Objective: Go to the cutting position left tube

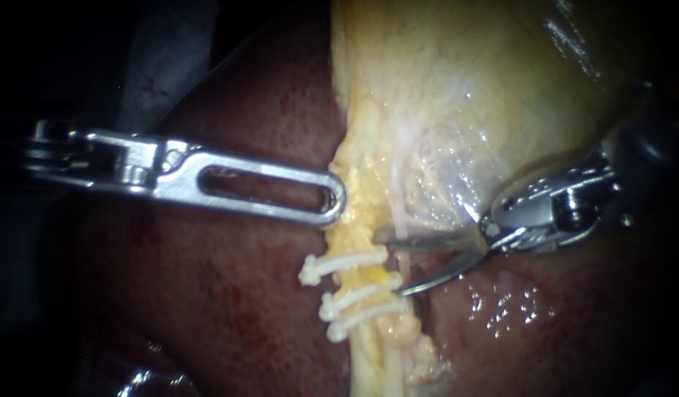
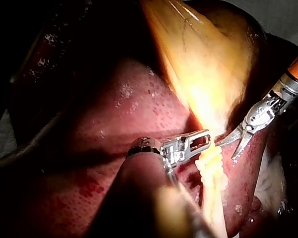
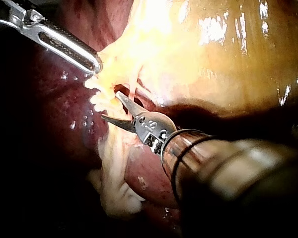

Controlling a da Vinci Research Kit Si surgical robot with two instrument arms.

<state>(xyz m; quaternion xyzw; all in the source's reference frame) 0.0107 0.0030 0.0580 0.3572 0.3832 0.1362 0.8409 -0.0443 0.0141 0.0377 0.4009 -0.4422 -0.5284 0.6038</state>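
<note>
Three white clips (image 1: 350, 294) cross a yellow fatty strand, the left tube (image 1: 365, 281), below the gallbladder (image 1: 457, 88). A thin pale tube (image 1: 400, 213) runs just to its right. My right instrument (image 1: 394, 263) comes in from the right with curved blades open. The upper blade lies just above the top clip's right end. The lower blade tip sits at the middle clip's right end, and the pale tube passes between them. My left instrument (image 1: 336, 204), a slotted jaw, is shut on the yellow tissue above the clips. The left wrist view shows both tips (image 2: 206, 139) (image 2: 228, 148) close together.
Dark red liver (image 1: 229, 309) lies on both sides of the strand, wet and shiny at the right (image 1: 501, 309). The gallbladder's pale wall stretches upward. In the right wrist view the open blades (image 3: 110, 105) sit under the left instrument's jaw (image 3: 95, 65).
</note>
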